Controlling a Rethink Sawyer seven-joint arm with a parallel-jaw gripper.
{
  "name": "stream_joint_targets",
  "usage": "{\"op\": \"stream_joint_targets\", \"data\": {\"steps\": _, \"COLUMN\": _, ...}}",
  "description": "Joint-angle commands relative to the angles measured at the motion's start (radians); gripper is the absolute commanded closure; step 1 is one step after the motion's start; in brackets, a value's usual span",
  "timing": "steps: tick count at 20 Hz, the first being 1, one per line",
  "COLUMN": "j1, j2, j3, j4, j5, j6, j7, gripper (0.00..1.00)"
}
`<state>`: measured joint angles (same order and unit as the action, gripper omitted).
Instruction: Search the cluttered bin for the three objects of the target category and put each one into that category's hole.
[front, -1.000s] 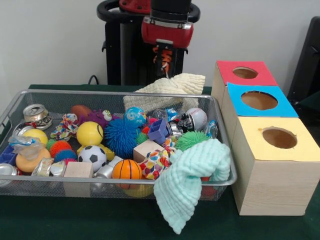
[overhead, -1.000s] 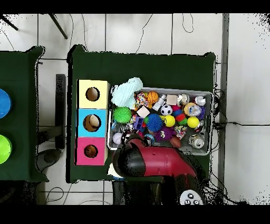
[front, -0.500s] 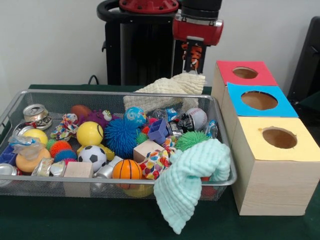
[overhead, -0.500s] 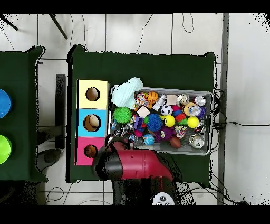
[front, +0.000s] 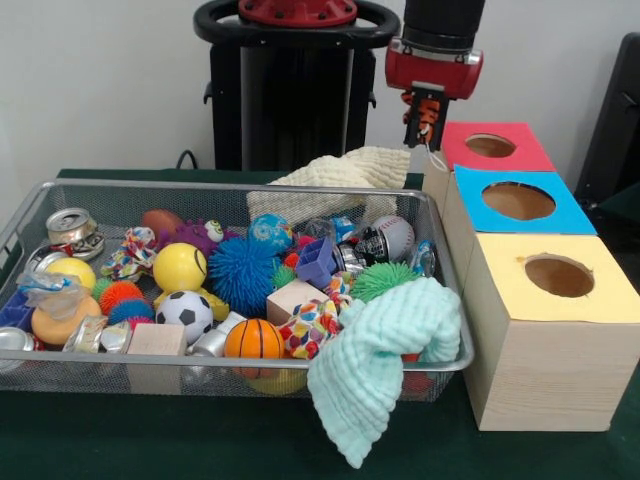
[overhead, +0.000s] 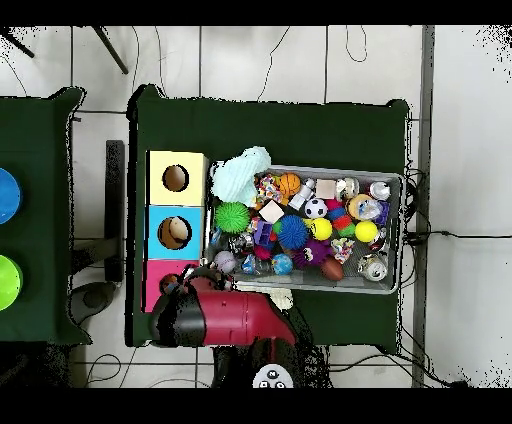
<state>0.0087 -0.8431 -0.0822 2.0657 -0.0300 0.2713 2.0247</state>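
Note:
My gripper hangs just left of the red box, above its near edge, shut on a small orange-and-black striped toy. A blue box and a yellow box stand in a row with the red one, each with a round hole on top. The wire bin holds balls, spiky toys, cans and blocks. From overhead the arm covers part of the red box and hides the gripper.
A cream towel lies behind the bin's back rim. A mint cloth hangs over its front right corner. Overhead, the blue box and yellow box lie left of the bin.
The gripper has carried the striped toy rightward in the front view, from above the bin's back edge to beside the red box. Nothing in the bin has shifted.

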Motion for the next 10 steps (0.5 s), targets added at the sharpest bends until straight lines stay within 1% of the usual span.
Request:
{"op": "stream_joint_targets", "data": {"steps": 1, "j1": 0.057, "j2": 0.089, "j3": -0.018, "j4": 0.077, "j5": 0.112, "j6": -0.114, "j7": 0.325, "gripper": 1.0}}
{"op": "stream_joint_targets", "data": {"steps": 7, "j1": 0.146, "j2": 0.13, "j3": -0.017, "j4": 0.106, "j5": 0.186, "j6": -0.182, "j7": 0.369, "gripper": 1.0}}
{"op": "stream_joint_targets", "data": {"steps": 10, "j1": 0.198, "j2": 0.135, "j3": -0.023, "j4": 0.112, "j5": 0.225, "j6": -0.183, "j7": 0.391, "gripper": 1.0}}
